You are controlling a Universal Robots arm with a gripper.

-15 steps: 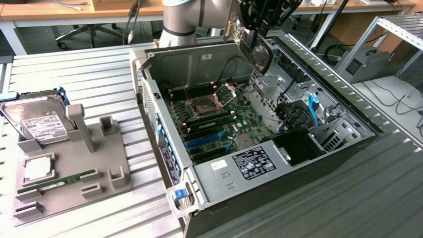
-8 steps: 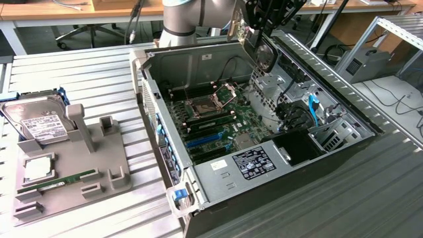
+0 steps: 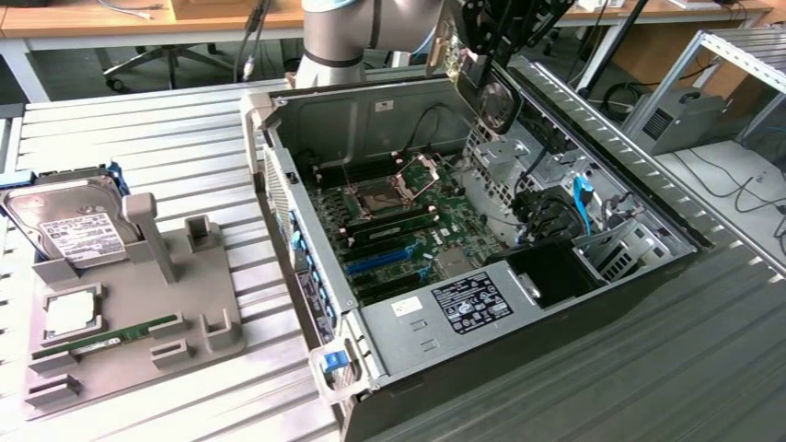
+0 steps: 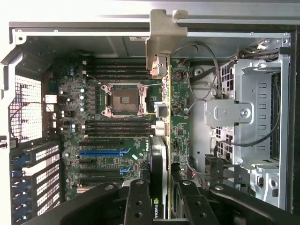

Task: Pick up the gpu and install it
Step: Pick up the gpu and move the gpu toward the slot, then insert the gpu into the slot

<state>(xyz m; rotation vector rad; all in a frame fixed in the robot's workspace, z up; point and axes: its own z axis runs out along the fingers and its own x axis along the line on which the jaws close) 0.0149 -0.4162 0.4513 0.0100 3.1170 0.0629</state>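
Note:
The gpu (image 4: 161, 126) is seen edge-on, held between my black fingers (image 4: 137, 201), with its silver end bracket (image 4: 161, 35) at the far end and a dark shroud near the grip. My gripper (image 4: 161, 199) is shut on it. It hangs above the motherboard (image 4: 112, 140) of the open computer case (image 4: 262, 131), beside the CPU socket (image 4: 124, 98). In the exterior view the gripper (image 3: 481, 41) holds the gpu (image 3: 447, 57) over the case's back rim, above the motherboard (image 3: 399, 230).
A grey parts fixture (image 3: 135, 322) lies at the exterior view's left, carrying a hard drive (image 3: 72, 226), a CPU (image 3: 72, 313) and a green RAM stick (image 3: 105, 336). Blue expansion slots (image 4: 103, 152) lie on the board. Drive cage (image 4: 260, 117) and cables (image 3: 581, 204) fill the case's other side.

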